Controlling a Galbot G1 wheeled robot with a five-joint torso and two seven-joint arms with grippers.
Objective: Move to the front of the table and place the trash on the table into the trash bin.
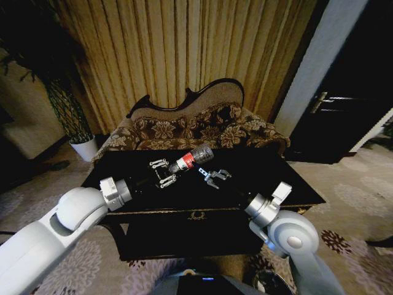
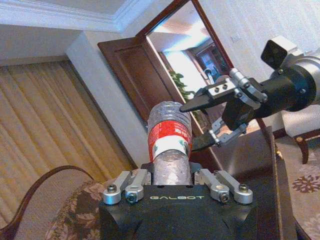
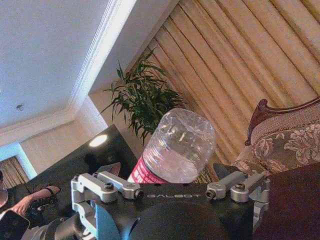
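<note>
Above the bench (image 1: 288, 184), the left end effector (image 1: 161, 173) clamps the bottle (image 1: 191, 158); the right end effector (image 1: 213, 177) gapes wide beside it

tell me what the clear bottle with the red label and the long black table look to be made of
The clear bottle with the red label looks like thin plastic: see-through, ribbed walls that catch the light, seemingly with a printed wrap band. The long black table seems to be lacquered wood, though that is uncertain: its top is glossy and mirrors a light, with a gold pull on the front.
</note>
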